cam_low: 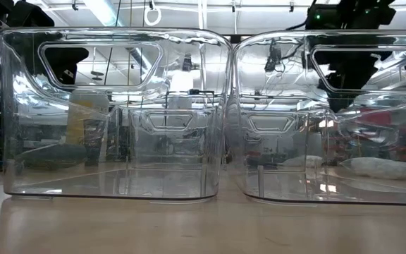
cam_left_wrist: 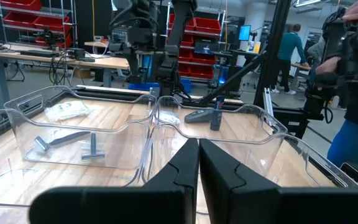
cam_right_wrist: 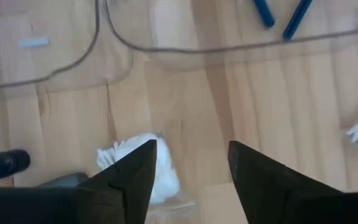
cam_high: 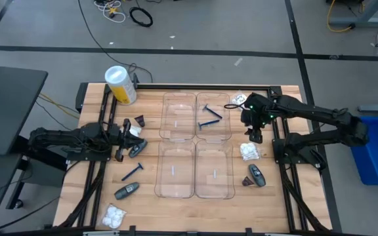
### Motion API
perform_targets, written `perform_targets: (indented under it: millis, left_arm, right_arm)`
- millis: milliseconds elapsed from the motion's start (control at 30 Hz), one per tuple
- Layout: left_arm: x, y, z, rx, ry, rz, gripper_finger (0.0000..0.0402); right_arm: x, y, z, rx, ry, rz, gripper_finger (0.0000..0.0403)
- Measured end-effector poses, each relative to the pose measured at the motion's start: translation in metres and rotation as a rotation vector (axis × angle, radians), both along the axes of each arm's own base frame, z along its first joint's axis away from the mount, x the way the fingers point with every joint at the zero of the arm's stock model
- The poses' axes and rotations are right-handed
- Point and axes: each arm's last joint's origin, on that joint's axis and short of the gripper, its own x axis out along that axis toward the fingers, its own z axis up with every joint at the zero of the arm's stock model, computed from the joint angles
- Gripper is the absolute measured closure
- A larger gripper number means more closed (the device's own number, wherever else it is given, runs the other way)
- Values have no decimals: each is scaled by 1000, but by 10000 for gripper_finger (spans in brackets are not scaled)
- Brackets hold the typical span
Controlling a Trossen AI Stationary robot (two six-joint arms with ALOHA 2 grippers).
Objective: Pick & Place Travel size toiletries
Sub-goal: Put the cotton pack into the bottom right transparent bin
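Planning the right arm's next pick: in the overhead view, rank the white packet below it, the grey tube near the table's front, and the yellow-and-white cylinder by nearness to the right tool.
1. White packet, just in front of the right tool.
2. Grey tube, farther toward the front edge.
3. Yellow-and-white cylinder, far back-left corner.

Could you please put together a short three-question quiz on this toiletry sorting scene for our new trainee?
1. True or false: the right gripper is open, with nothing between its fingers.
2. Which tray compartment holds the two blue razors? A) the far right one, B) the near left one, C) the near right one.
3. Fill in: the left gripper is ____, resting over the table's left side beside a white packet.

Key
1. True; the right wrist view shows its fingers spread above wood and a white packet.
2. A.
3. Shut.
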Motion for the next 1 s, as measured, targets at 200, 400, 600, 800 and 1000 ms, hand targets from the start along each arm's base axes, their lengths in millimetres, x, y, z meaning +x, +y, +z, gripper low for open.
perform_targets:
  millis: [200, 400, 600, 800, 1000]
  left_arm:
    - [0, 0, 0, 0, 0, 0, 379]
    - [0, 0, 0, 0, -1, 0, 379]
    - [0, 0, 0, 0, 0, 0, 379]
    - [0, 0, 0, 0, 0, 0, 379]
    - [0, 0, 0, 0, 0, 0, 379]
  right_arm:
    - [7, -3, -7, 12, 29, 6, 172]
    - [13, 0, -26, 21, 53, 35, 170]
    - [17, 2, -29, 27, 65, 51, 181]
    - [18, 5, -26, 36, 79, 50, 188]
    - [19, 11, -20, 59, 95, 23, 178]
